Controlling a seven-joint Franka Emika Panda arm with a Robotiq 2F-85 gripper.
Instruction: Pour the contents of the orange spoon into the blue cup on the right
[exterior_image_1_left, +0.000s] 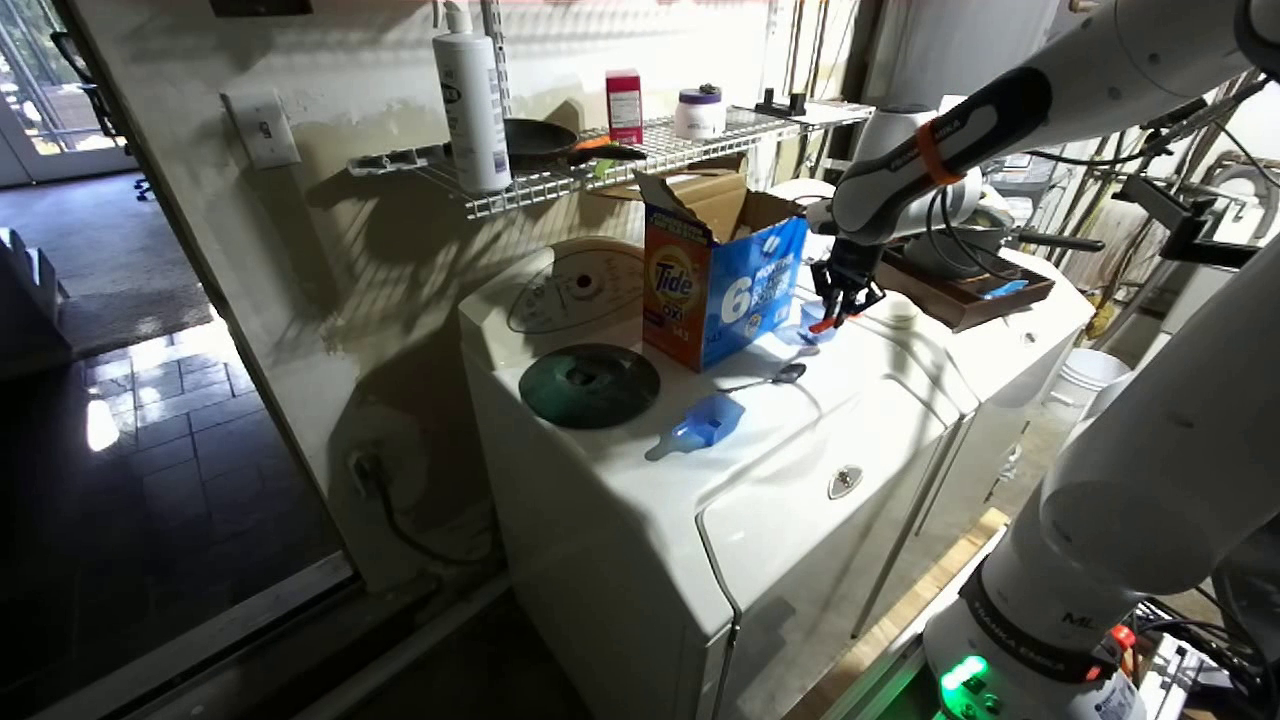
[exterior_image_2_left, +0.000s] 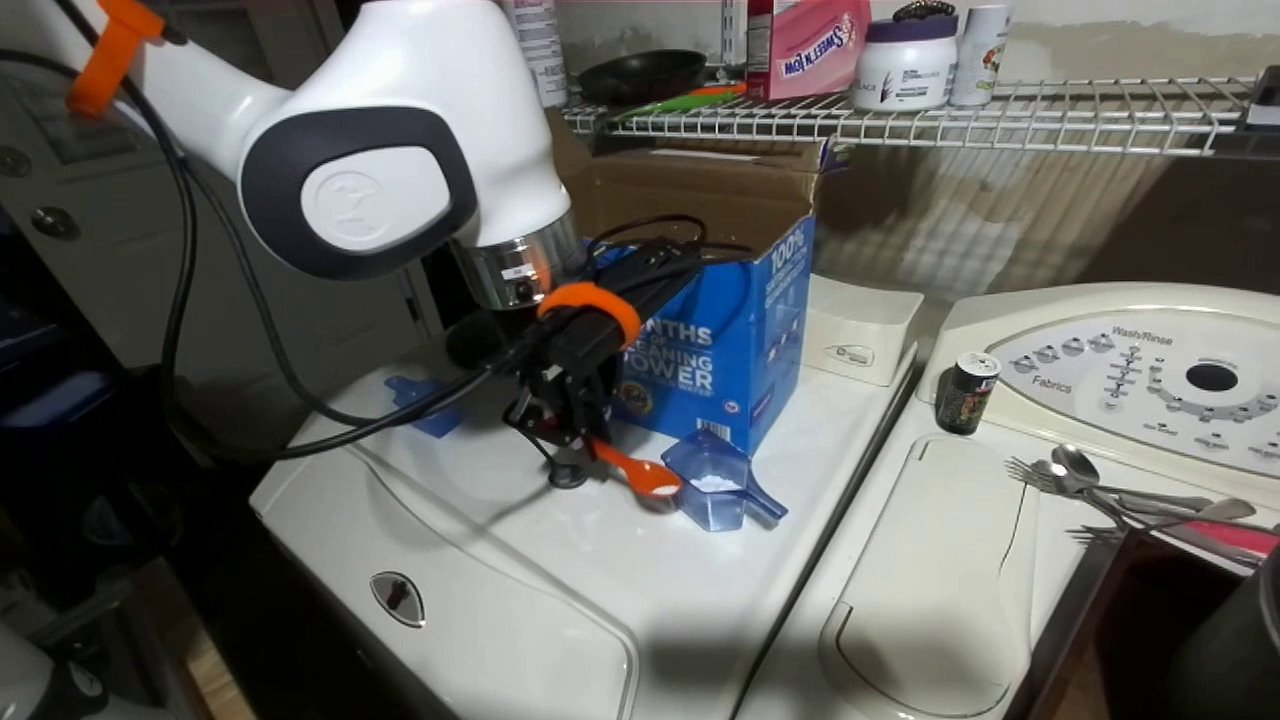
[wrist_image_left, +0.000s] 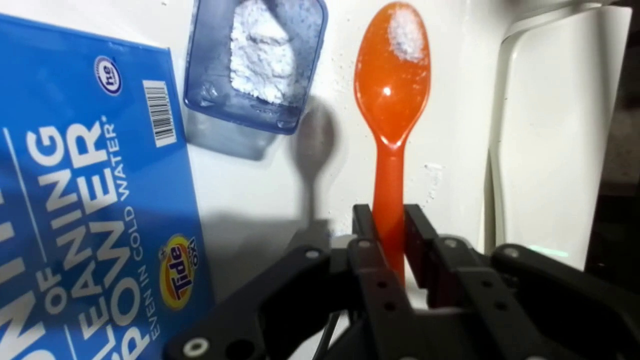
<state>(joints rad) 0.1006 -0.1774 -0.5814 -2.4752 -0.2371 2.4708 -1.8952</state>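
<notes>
My gripper (wrist_image_left: 389, 217) is shut on the handle of the orange spoon (wrist_image_left: 392, 100). The spoon's bowl faces the camera in the wrist view and holds a little white powder near its tip. The spoon (exterior_image_2_left: 645, 474) is raised above the white machine top, and its shadow falls beside the cup. The blue cup (wrist_image_left: 206, 92), holding white powder, stands next to the spoon, apart from it in the wrist view. The cup (exterior_image_2_left: 718, 513) is by the box corner in an exterior view. A second pale-blue cup (exterior_image_1_left: 712, 420) lies farther off along the same top.
A blue-sided cardboard box (wrist_image_left: 90, 210) stands close beside the cup and gripper. A green dish (exterior_image_1_left: 590, 385) and a dark spoon (exterior_image_1_left: 790, 372) lie on the same top. A black can (exterior_image_2_left: 967, 393) and cutlery (exterior_image_2_left: 1080, 470) are on the neighbouring machine. A wire shelf (exterior_image_2_left: 1080, 130) hangs above.
</notes>
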